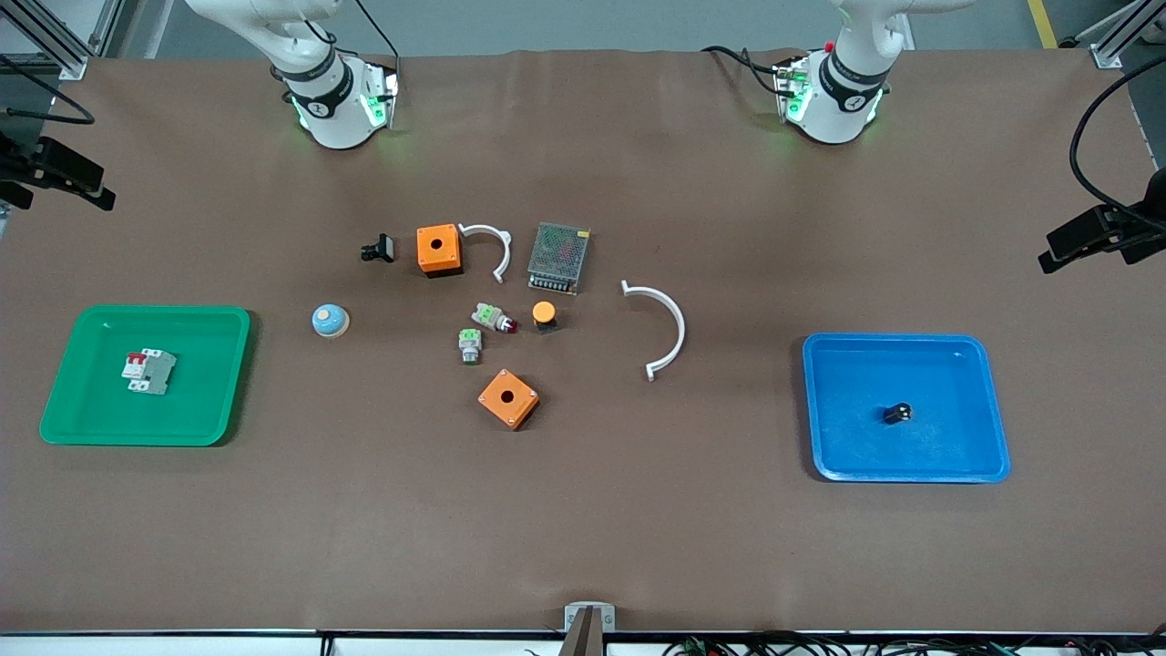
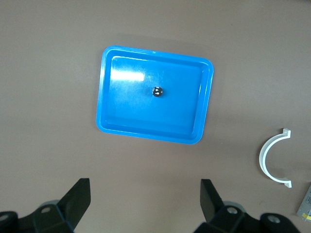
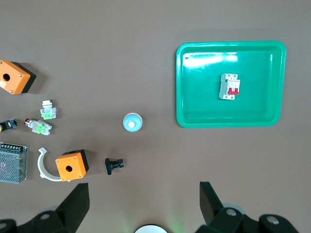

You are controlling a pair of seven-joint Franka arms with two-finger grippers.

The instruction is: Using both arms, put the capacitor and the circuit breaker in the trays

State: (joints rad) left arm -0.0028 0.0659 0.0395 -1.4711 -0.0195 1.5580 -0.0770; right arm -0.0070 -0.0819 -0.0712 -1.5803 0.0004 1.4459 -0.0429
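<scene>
1. The capacitor (image 2: 158, 91) lies in the blue tray (image 2: 111, 121), frame centre – well apart from the left gripper (image 2: 146, 201), fingers (image 2: 77, 196) spread, empty.
2. The circuit breaker (image 3: 230, 86) lies in the green tray (image 3: 194, 116), upper frame – well apart from the right gripper (image 3: 145, 201), fingers (image 3: 77, 201) spread, empty.

Brown worktop (image 1: 583, 510) carrying loose parts in its middle. Orange box (image 1: 439, 250) with a round hole, touching a small white curved clip (image 1: 492, 246); black clip-like part (image 1: 378, 248) just beside the box, toward the right arm's end. Metal mesh-covered unit (image 1: 558, 258) beside the small clip. Large white curved clip (image 1: 663, 328) toward the left arm's end. Orange-capped black button (image 1: 544, 315) and two grey-and-green push-button parts (image 1: 493, 317) (image 1: 470, 345) lie nearer the front camera than the unit. Second orange box (image 1: 508, 398) lies nearest the camera. Blue domed piece (image 1: 329, 320) lies near the green tray (image 1: 214, 415); blue tray (image 1: 988, 437) lies at the left arm's end.
</scene>
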